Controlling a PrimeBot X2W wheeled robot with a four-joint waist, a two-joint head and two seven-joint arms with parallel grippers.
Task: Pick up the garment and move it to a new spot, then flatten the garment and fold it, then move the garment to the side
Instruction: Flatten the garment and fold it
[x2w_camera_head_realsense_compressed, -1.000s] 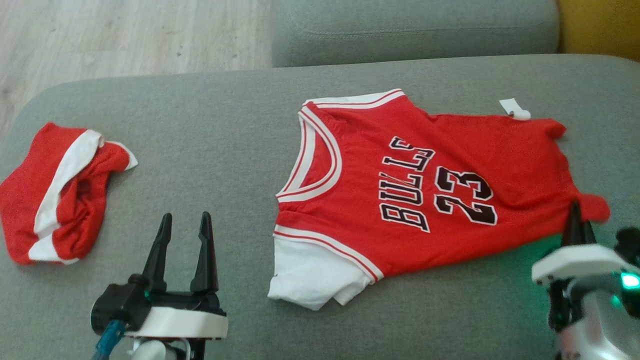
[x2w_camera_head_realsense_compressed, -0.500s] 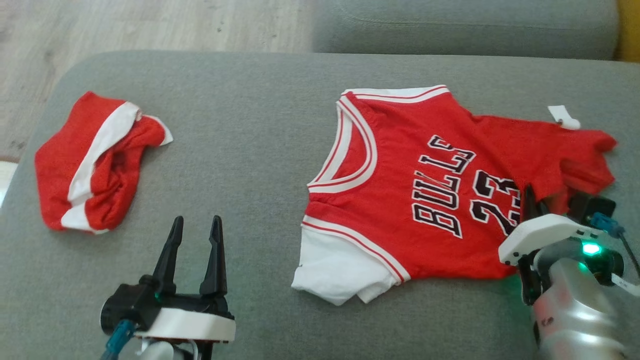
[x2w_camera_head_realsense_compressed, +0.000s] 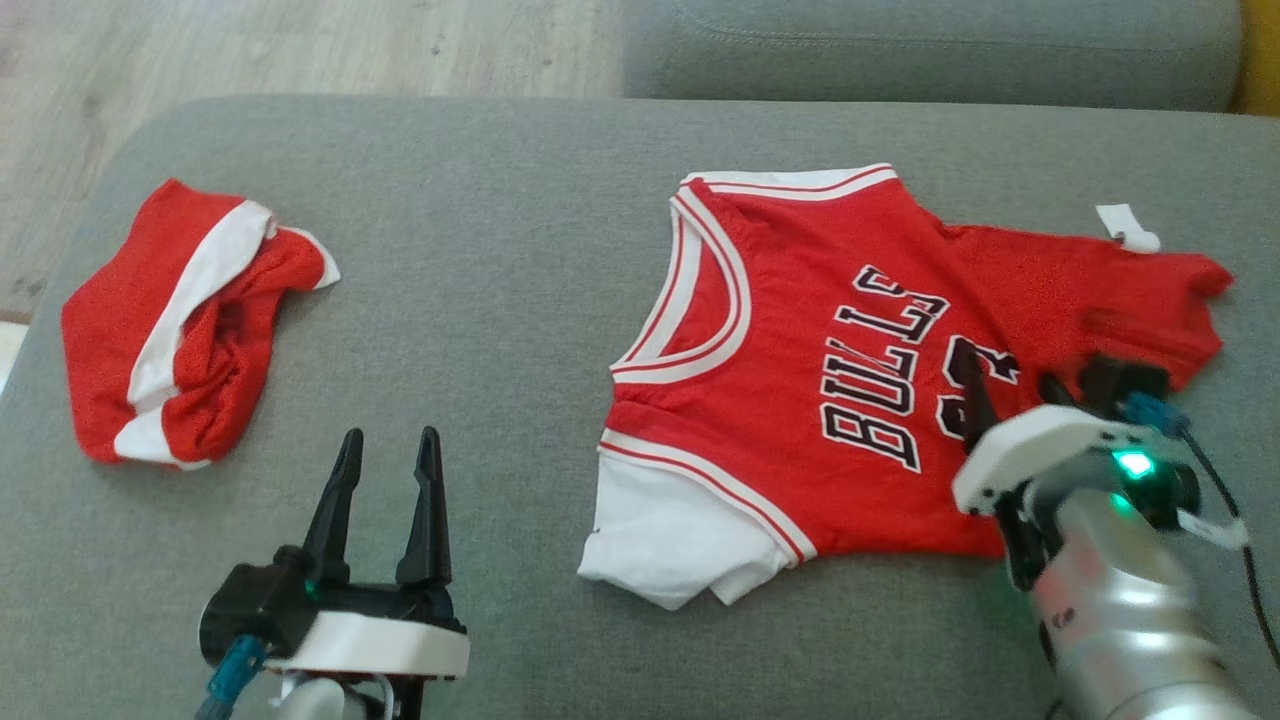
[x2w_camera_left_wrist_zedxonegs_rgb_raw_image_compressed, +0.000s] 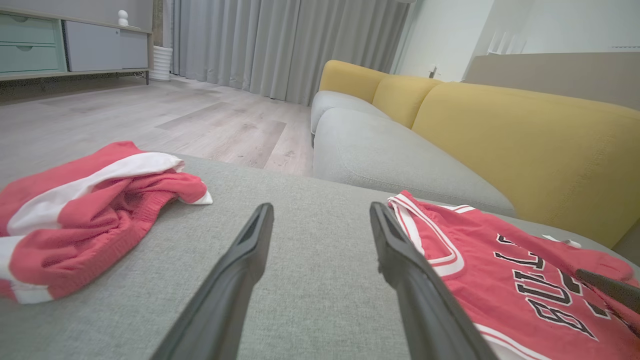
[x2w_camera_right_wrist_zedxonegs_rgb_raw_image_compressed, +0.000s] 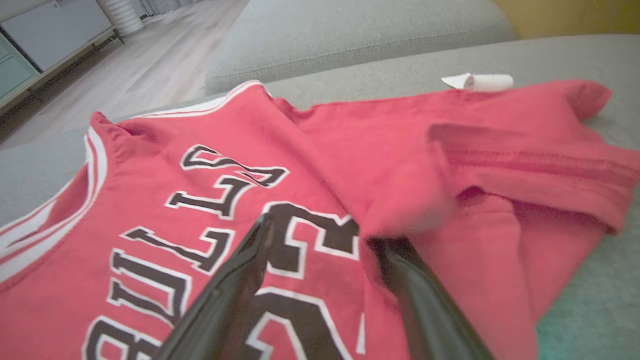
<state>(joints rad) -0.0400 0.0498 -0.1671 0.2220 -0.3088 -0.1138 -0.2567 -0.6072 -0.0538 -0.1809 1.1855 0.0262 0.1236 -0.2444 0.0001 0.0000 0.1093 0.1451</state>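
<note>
R gripper (x2w_camera_head_realsense_compressed: 1008, 362) spread over Bulls jersey (x2w_camera_head_realsense_compressed: 800, 300), hem fold (x2w_camera_right_wrist_zedxonegs_rgb_raw_image_compressed: 400, 200) draped on one finger; L gripper (x2w_camera_head_realsense_compressed: 391, 434) released; red shorts (x2w_camera_head_realsense_compressed: 200, 340) far left.

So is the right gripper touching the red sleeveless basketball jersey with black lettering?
Touching. In the right wrist view the red basketball jersey has its folded-over edge draped over one finger of the right gripper, hiding its tip.

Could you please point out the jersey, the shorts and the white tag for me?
jersey (x2w_camera_head_realsense_compressed: 795, 300): head view, on the red chest between neckline and lettering.
shorts (x2w_camera_head_realsense_compressed: 95, 340): head view, on the red fabric left of the white stripe.
tag (x2w_camera_head_realsense_compressed: 1122, 222): head view, on its white middle, at the jersey's far edge.
</note>
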